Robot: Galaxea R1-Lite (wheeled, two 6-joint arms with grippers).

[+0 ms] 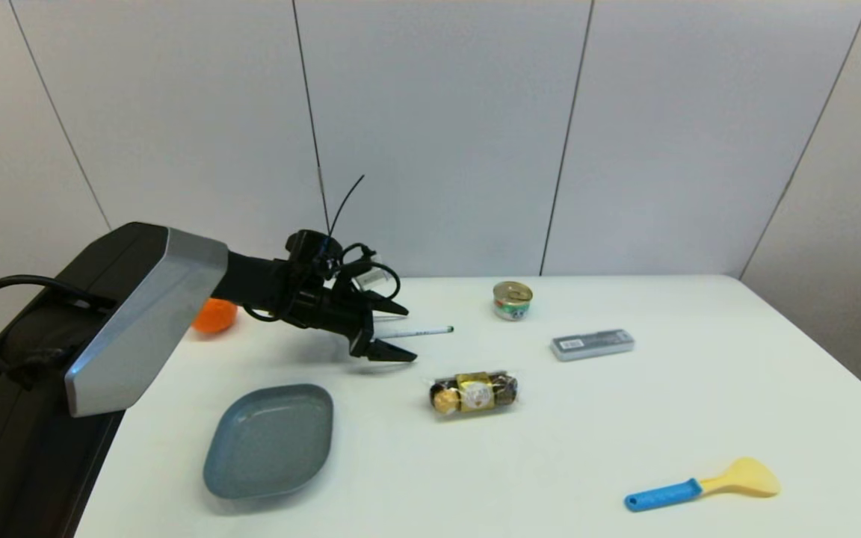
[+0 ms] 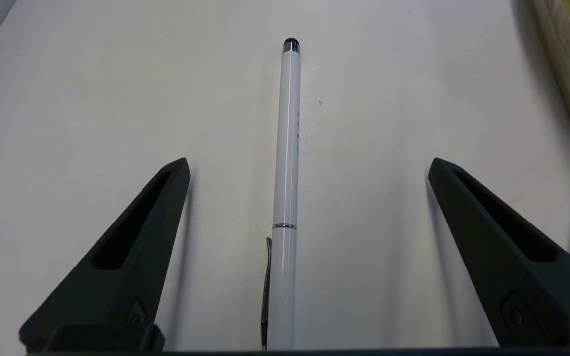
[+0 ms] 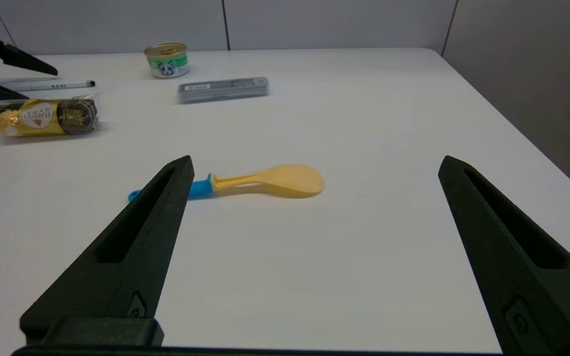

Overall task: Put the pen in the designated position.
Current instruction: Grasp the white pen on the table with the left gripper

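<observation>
Reaching over the white table in the head view, the left gripper hangs with fingers spread around the slim white pen, which lies flat beyond a clear pack of gold-wrapped chocolates. Left wrist view: the pen lies midway between the parted fingers, untouched, black tip pointing away, faint unreadable print on its barrel. Right wrist view: the right gripper hovers wide apart near a blue-handled yellow spatula; the chocolate label reads "Ferrero Rocher"
</observation>
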